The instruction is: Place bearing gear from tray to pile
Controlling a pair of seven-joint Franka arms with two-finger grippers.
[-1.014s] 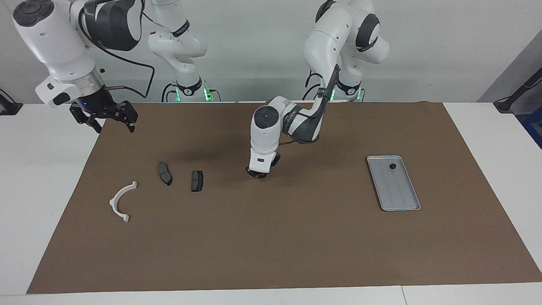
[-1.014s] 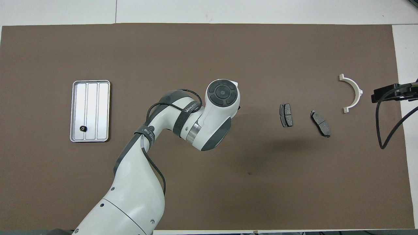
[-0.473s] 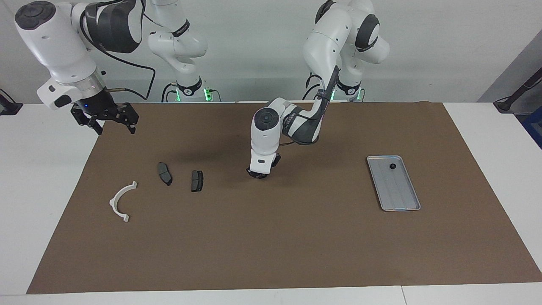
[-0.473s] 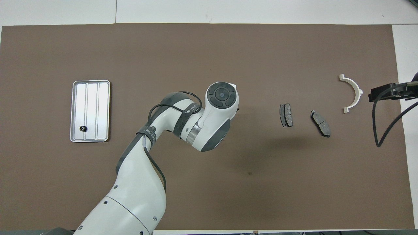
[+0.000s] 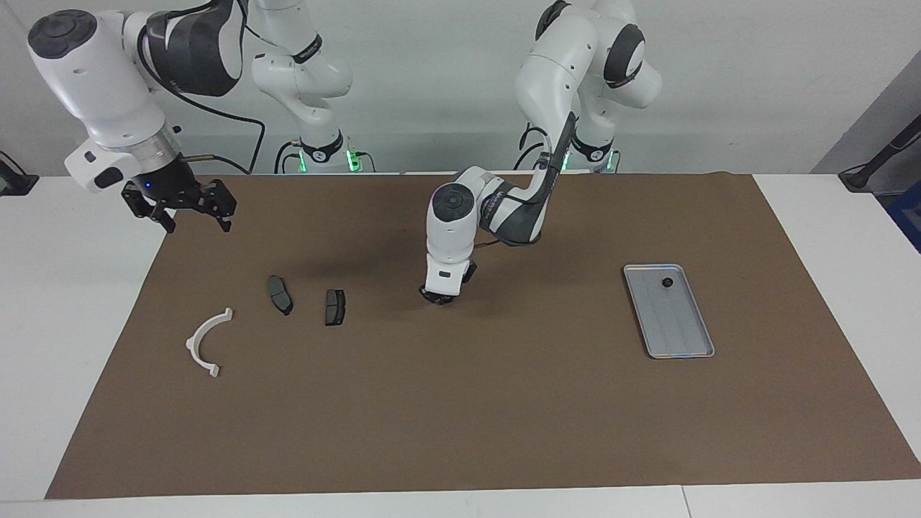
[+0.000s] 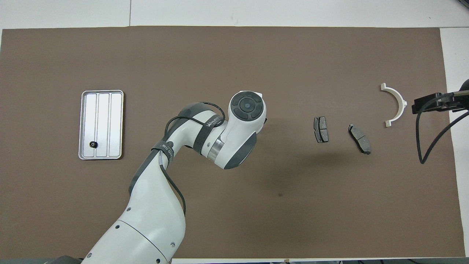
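Note:
The silver tray [image 5: 680,338] [image 6: 117,124] lies toward the left arm's end of the table. A small black bearing gear [image 5: 668,282] [image 6: 93,144] sits in its corner nearest the robots. The pile lies toward the right arm's end: a white curved bracket [image 5: 207,342] [image 6: 396,104] and two dark brake pads [image 5: 280,294] [image 5: 334,306] [image 6: 321,129] [image 6: 359,138]. My left gripper [image 5: 437,295] hangs just above the mat between the pads and the tray; its wrist hides it in the overhead view. My right gripper [image 5: 180,205] [image 6: 427,104] is raised and open over the mat's edge near the bracket.
A brown mat [image 5: 504,432] covers most of the white table. The left arm [image 6: 157,205] stretches over the mat's middle, coming from the robots' side. A black cable [image 6: 421,146] dangles from the right arm near the mat's edge.
The left arm's wrist has shifted slightly toward the tray's end. The right gripper has drifted a little further in over the mat's edge. The parts lie as before.

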